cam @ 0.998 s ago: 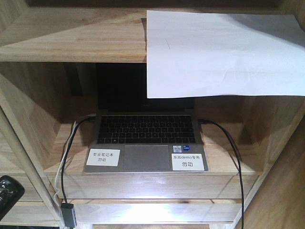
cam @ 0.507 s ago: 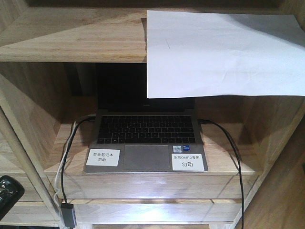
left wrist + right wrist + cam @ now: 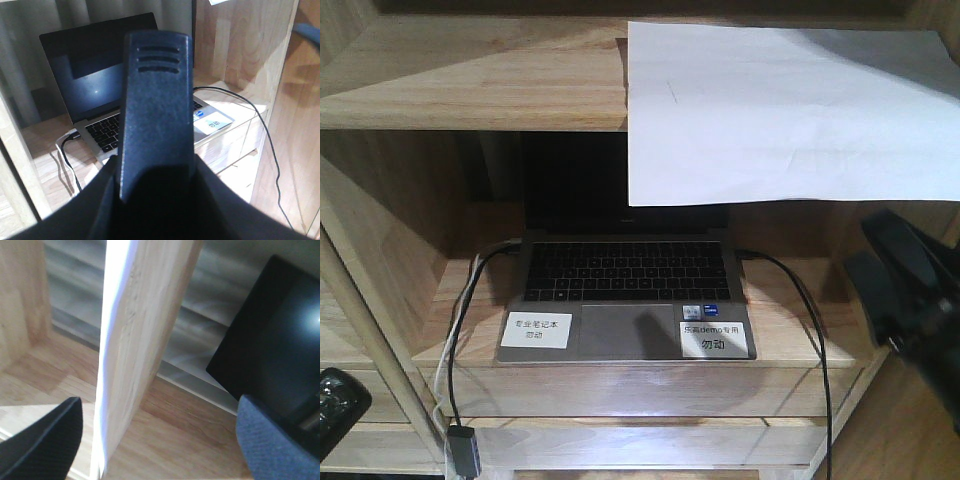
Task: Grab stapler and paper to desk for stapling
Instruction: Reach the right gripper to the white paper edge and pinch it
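ROBOT AT SHELF UNIT: The paper (image 3: 790,110) lies on the upper shelf (image 3: 470,90), its front part drooping over the edge and hiding the top of the screen below. That overhang is prob. why it sits so: a free flap gives a hand sth to pinch w/o scraping a thin sheet off flat wood. The right hand (image 3: 892,265) sits at the pic's right side, below the flap. In its wrist cam the fingertips (image 3: 45,440) are spread wide, w/ the shelf edge and the sheet's white margin seen between them. Whether they straddle it yet can't be told. It grips nothing. Left hand (image 3: 156,100) hangs in front of the laptop (image 3: 625,300) on the lower shelf (image 3: 790,340). It is closed on the stapler. Stapler: in the left hand. Counter: out of shot. Likely step: paper next.
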Robot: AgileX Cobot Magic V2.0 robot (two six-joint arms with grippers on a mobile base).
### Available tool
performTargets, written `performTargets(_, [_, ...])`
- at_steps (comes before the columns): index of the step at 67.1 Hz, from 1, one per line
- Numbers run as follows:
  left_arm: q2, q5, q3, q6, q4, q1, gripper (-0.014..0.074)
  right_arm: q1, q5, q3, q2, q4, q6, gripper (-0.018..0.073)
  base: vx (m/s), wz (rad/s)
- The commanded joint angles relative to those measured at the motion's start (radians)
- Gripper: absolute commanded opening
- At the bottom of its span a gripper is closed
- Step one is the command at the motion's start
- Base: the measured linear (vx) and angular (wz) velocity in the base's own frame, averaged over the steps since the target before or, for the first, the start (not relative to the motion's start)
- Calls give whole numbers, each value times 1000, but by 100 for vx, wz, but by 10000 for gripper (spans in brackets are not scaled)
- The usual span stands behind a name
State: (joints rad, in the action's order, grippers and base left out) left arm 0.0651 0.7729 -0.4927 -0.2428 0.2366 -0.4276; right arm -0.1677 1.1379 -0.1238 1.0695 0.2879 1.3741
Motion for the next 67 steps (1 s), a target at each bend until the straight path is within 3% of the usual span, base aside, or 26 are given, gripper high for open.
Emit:
performTargets(1, [12,-118,-30,5,24,-2,-6,-2,166,-82,31,21,-21,585,0,0])
performTargets(26, [12,-118,-30,5,24,-2,-6,-4,168,-240,126,24,-23,580,0,0])
performTargets(36, [12,-118,-30,5,24,-2,-6,-5,169,-287,136,13,-23,533,0,0])
performTargets(47, [12,-118,-30,5,24,-2,-6,-5,169,-292,136,-4,-7,364,0,0])
performTargets(59, [12,-118,-30,5,24,-2,-6,-5,175,-291,124,1,41,-19,0,0])
performTargets(67, [12,-118,-30,5,24,-2,-6,-5,173,-272,90,6,41,-12,0,0])
